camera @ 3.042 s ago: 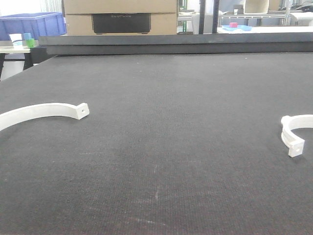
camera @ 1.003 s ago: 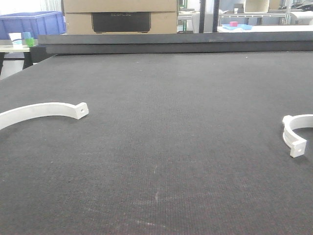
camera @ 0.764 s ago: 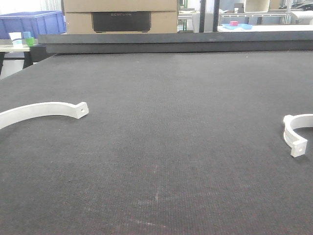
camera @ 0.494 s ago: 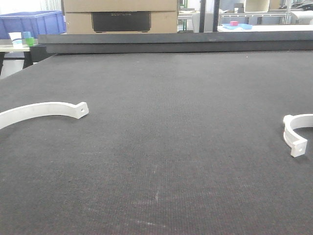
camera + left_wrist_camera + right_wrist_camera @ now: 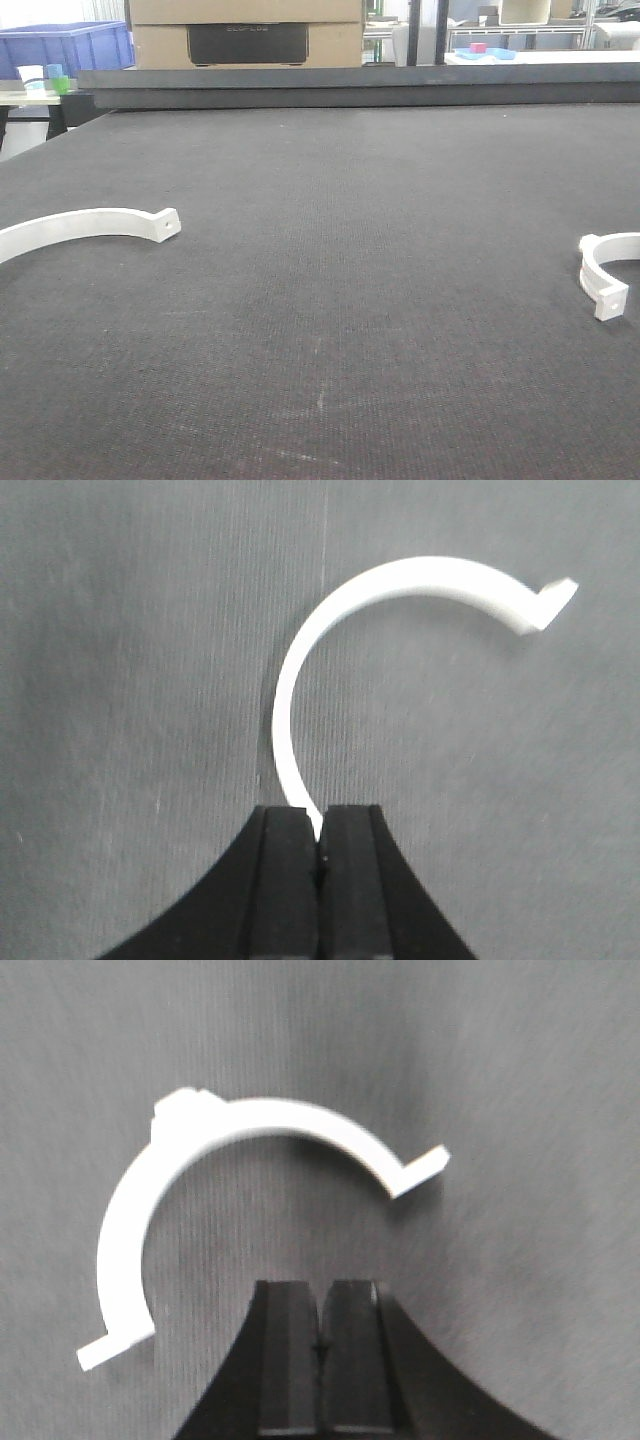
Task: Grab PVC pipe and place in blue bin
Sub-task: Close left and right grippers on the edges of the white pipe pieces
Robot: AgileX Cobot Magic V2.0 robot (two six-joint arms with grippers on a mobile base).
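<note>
Dealing here with the PVC pipe (image 5: 603, 272), lying flat on the dark mat (image 5: 330, 260) at the far right edge of the front view, well apart from the longer arc strip (image 5: 95, 226) over on the left. Hanging the right gripper (image 5: 320, 1305) just short of the pipe (image 5: 190, 1150), pads pressed together and holding nothing. Seeing, in the right wrist view, the half-ring curving ahead and to the left of the fingertips, its open mouth turned back toward them, its chord running from the near-left tab up to the far-right tab, and the near-left limb ending well to the left of the left finger. Keeping the left gripper (image 5: 318, 825) over the arc strip (image 5: 400, 590) instead, pads likewise together, with the strip's near end running right up to their seam; not being able to tell whether nipping it or merely covering it. Judging the right arm the nearer one by far, and likely needing to spread the jaws, then straddle one limb across its thin wall. Noting the blue bin (image 5: 75, 45) far off beyond the table's back left corner, making for a long carry across.
</note>
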